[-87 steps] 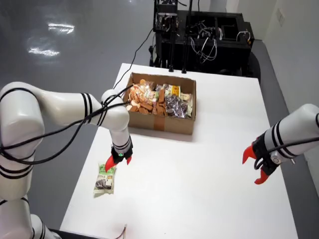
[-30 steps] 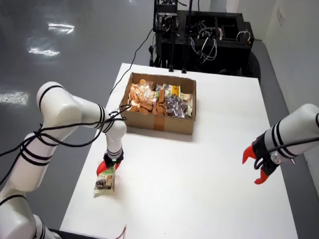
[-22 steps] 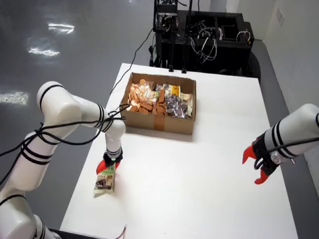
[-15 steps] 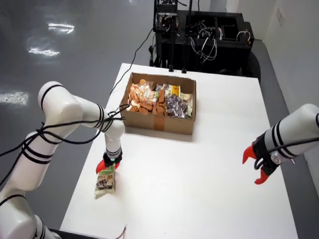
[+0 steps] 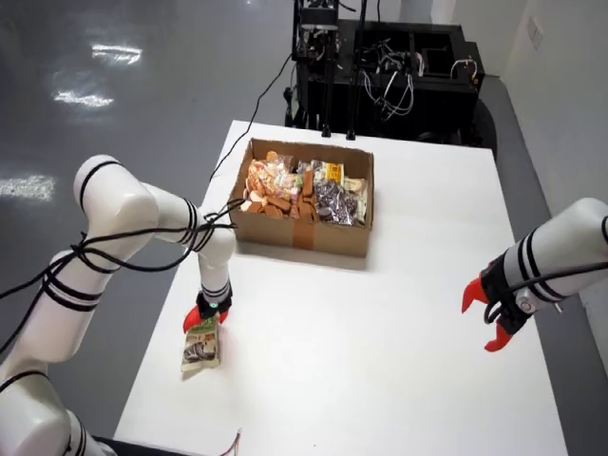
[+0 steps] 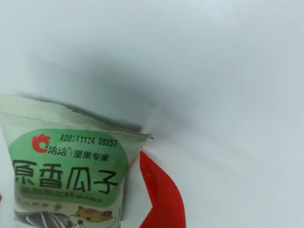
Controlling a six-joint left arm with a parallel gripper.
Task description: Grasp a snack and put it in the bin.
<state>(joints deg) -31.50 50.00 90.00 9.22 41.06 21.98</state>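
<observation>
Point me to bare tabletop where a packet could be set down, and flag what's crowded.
Free: the wide stretch of white table between the cardboard box and the near edge, and the strip right of the box. Crowded: the box itself, heaped with snacks, and the near-left corner, where the working pincer sits over the seed packet.

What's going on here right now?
The white arm on the left of the overhead view has its end effector down at a snack packet lying on the table, its red fingers astride the packet's top edge. Whether they have closed on it is unclear. The cardboard box of snacks sits farther back. The second arm's end effector hangs open at the right.
</observation>
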